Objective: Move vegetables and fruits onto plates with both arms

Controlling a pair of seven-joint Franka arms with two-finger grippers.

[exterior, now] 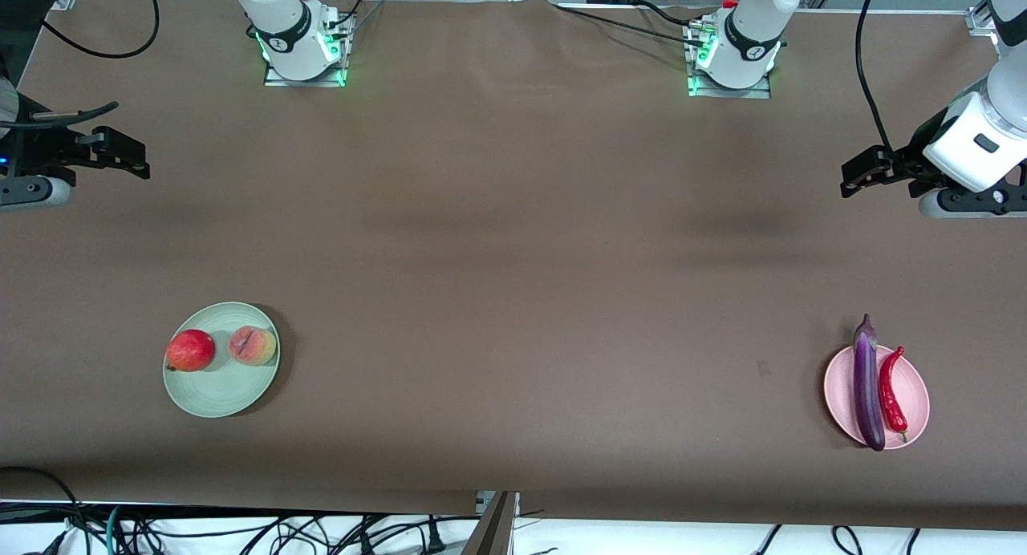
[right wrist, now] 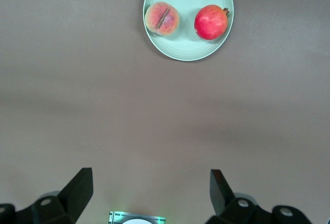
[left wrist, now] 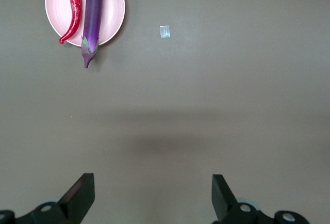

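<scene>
**Mia:** What can't we see well?

**Ben:** Both arms are cut off at the edges of the front view. The left gripper [exterior: 852, 176] pokes in at the left arm's end of the table, and the right gripper [exterior: 135, 158] pokes in at the right arm's end. In the wrist views only the tips of the black fingers [left wrist: 82, 190] show.

**Mia:** Are the fingers pinching anything?

**Ben:** No. Both grippers are spread wide and hold nothing. Each one hangs over bare brown table [exterior: 513, 258].

**Mia:** Where is the food?

**Ben:** Well apart from both grippers. The pink plate [exterior: 916, 390] lies at the left arm's end, nearer to the front camera than the table under the left gripper. The green plate [exterior: 225, 399] lies at the right arm's end, the same way from the right gripper.

**Mia:** What is on them?

**Ben:** The long shiny purple eggplant [exterior: 867, 386] lies across the pink plate. Both its ends stick out over the rim. The thin red chili [exterior: 891, 390] lies just beside it, curved a little. On the green plate sit a round red fruit [exterior: 191, 350] with a tiny crown and a yellow-pink peach [exterior: 253, 346] with a crease. They sit near each other but do not touch.

**Mia:** And that little pale square?

**Ben:** A small mark [left wrist: 164, 32] on the table near the pink plate. I cannot tell what it is.
</scene>
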